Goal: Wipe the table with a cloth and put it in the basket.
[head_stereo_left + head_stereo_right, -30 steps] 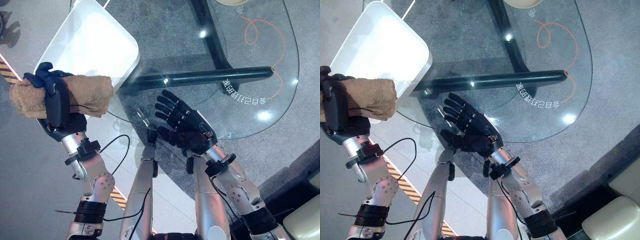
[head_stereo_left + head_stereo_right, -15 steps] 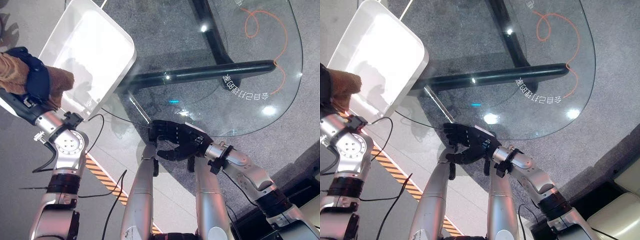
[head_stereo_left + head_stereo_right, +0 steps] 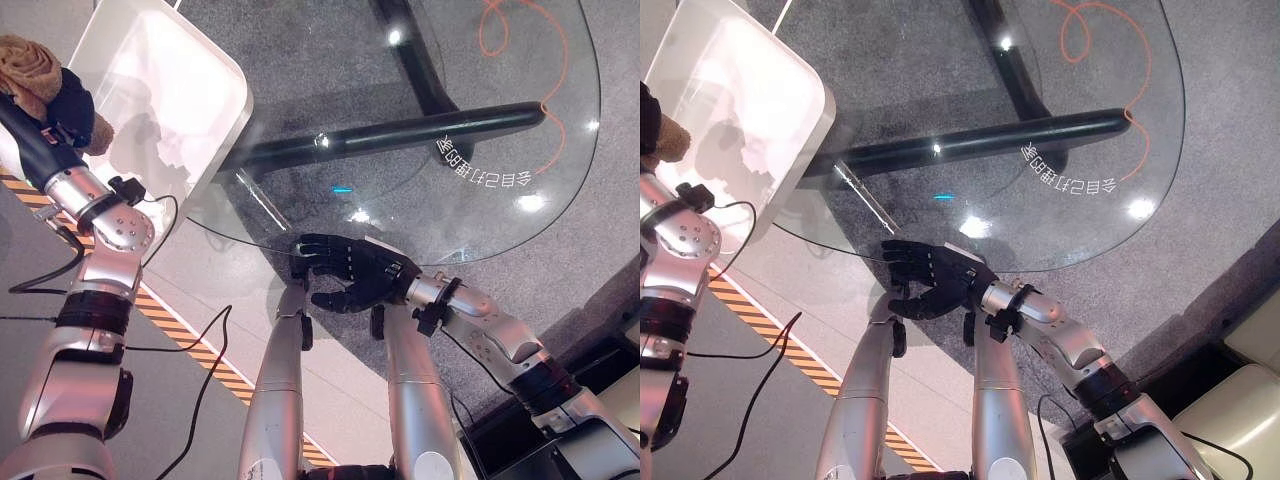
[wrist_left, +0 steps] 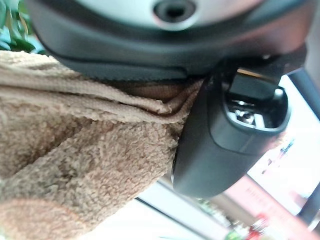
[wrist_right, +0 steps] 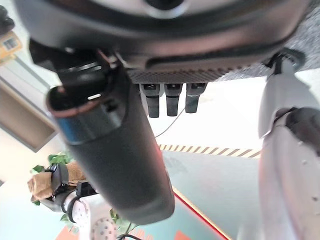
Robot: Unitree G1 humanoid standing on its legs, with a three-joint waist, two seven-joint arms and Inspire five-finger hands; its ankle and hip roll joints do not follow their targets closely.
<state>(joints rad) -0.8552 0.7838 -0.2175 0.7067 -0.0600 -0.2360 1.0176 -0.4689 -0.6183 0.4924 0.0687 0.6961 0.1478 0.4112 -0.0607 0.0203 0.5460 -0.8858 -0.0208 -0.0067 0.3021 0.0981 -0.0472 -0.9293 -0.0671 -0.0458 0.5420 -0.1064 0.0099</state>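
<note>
A brown fluffy cloth [image 3: 25, 62] is bunched in my left hand [image 3: 68, 105], whose fingers are curled round it. That hand is raised at the far left, beside the outer left rim of the white basket [image 3: 243, 95]. The left wrist view shows the cloth [image 4: 75, 150] pressed under the thumb [image 4: 225, 140]. My right hand [image 3: 365, 280] hangs at the near edge of the round glass table [image 3: 560, 130], turned sideways, fingers relaxed and holding nothing. The right wrist view shows that hand's thumb [image 5: 115, 150] and, far off, the cloth [image 5: 42, 180].
An orange scribble [image 3: 510, 20] and white lettering [image 3: 485, 170] mark the glass. The table's black base bars [image 3: 400, 140] show through it. Yellow-black striped tape [image 3: 190, 345] runs across the floor by the basket. A pale seat [image 3: 1240, 420] stands at the lower right.
My left arm has swung the cloth down and to the far left of the basket. My right hand has dropped from over the glass to its near edge and turned sideways.
</note>
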